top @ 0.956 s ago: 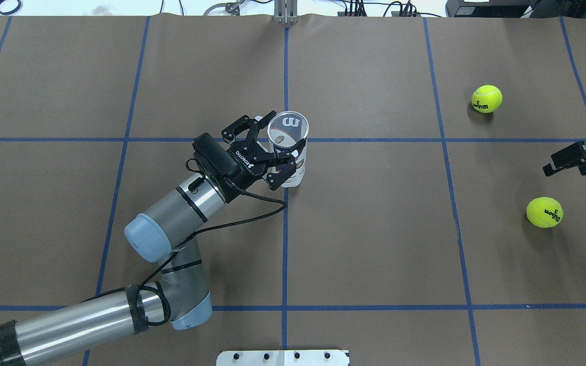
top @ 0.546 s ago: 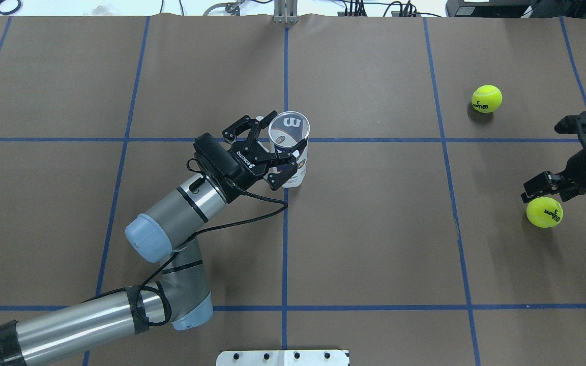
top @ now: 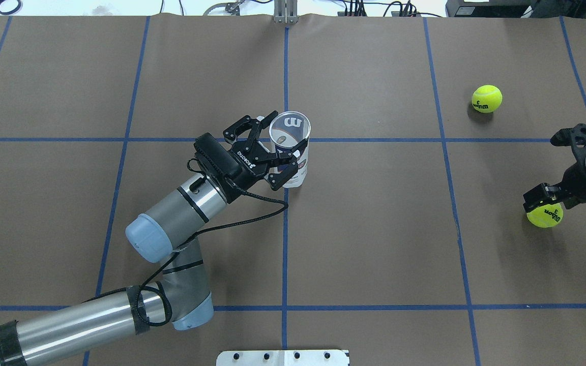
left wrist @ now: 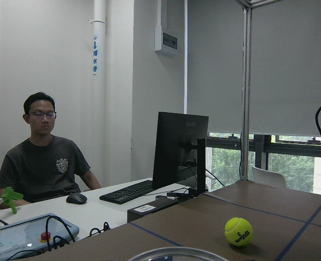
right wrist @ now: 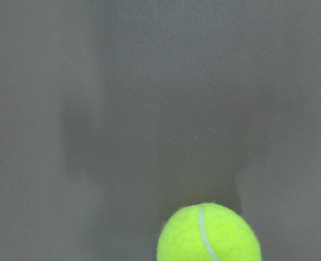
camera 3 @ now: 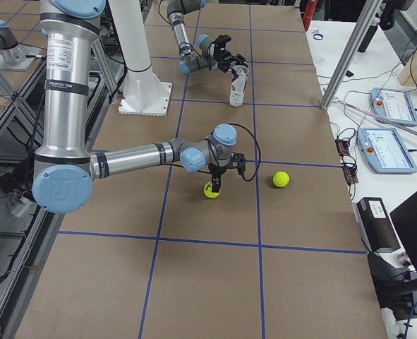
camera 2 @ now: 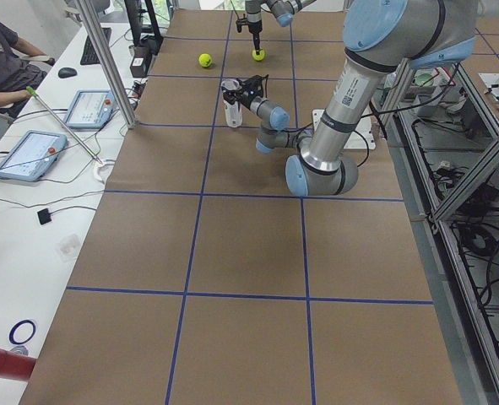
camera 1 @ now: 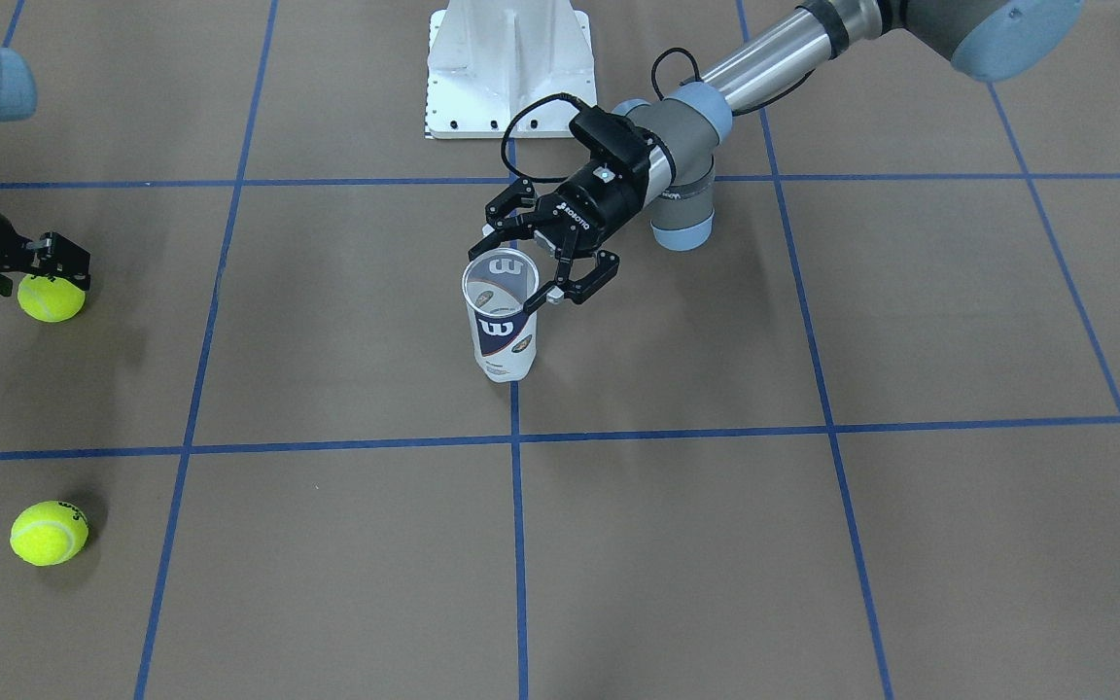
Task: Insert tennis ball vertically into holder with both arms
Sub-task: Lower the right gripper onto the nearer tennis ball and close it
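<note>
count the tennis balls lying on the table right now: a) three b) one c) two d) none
c: two show on the table, the far ball and the near ball, and no ball shows inside the tube.

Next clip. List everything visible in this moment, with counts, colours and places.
holder: 1, clear, white-navy label, upright mid-table.
near tennis ball: 1, yellow-green, beneath right claw.
far tennis ball: 1, yellow-green, alone beyond it.
table: 1, brown, blue grid lines.
pedestal base: 1, white, robot's edge.
person: 1, dark shirt, seated beside table.
monitor: 1, black, near person.
left claw: 1, black, gripping holder.
right claw: 1, black, over near ball, jaws unclear.
</note>
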